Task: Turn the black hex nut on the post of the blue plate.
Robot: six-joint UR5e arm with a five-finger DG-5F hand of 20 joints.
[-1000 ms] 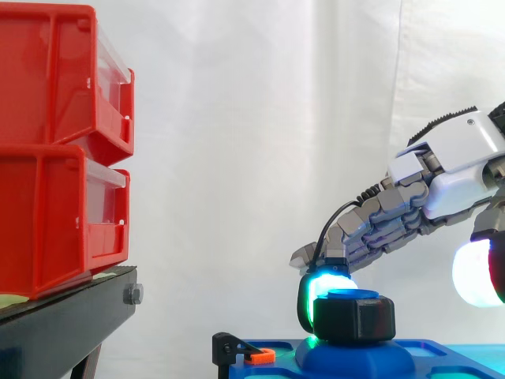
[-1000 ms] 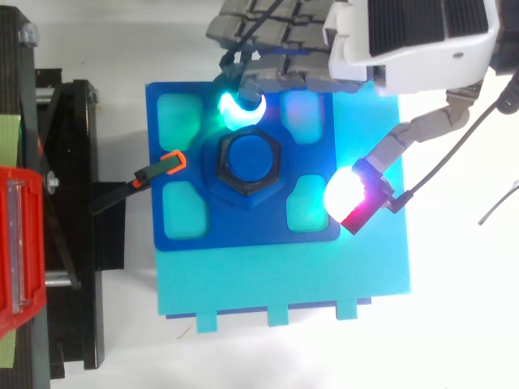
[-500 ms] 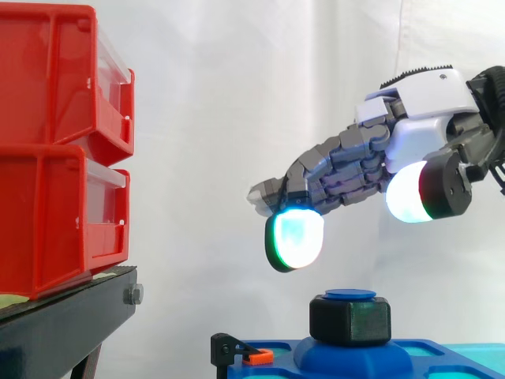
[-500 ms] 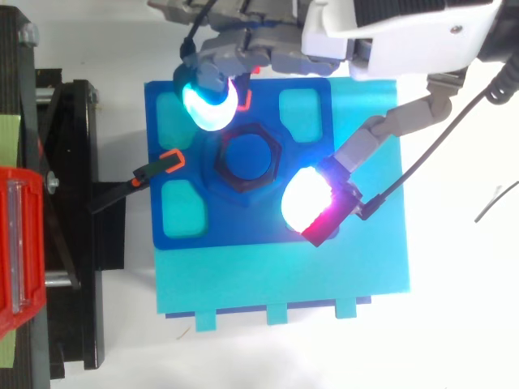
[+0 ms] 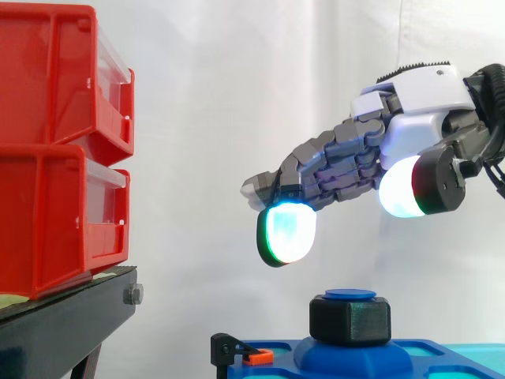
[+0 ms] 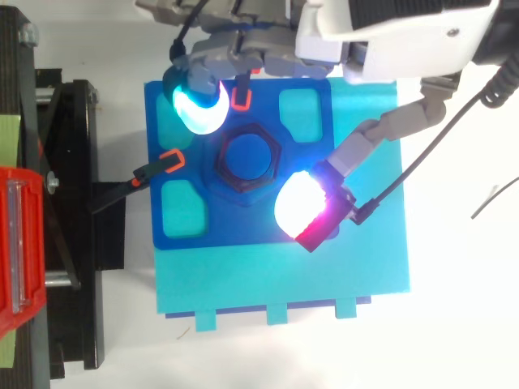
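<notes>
On the blue plate, no turning is under way right now: the hand hovers above, fingers spread, holding nothing (glowing pads flank 2 sides, well clear). Black hex nut sits untouched on the post, so gripping and twisting look wholly ahead.

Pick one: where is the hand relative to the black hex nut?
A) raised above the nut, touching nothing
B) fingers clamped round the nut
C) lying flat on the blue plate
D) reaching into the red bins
A: in the side view the hand hangs above the black hex nut, with a clear gap between its fingers and the nut.
</notes>
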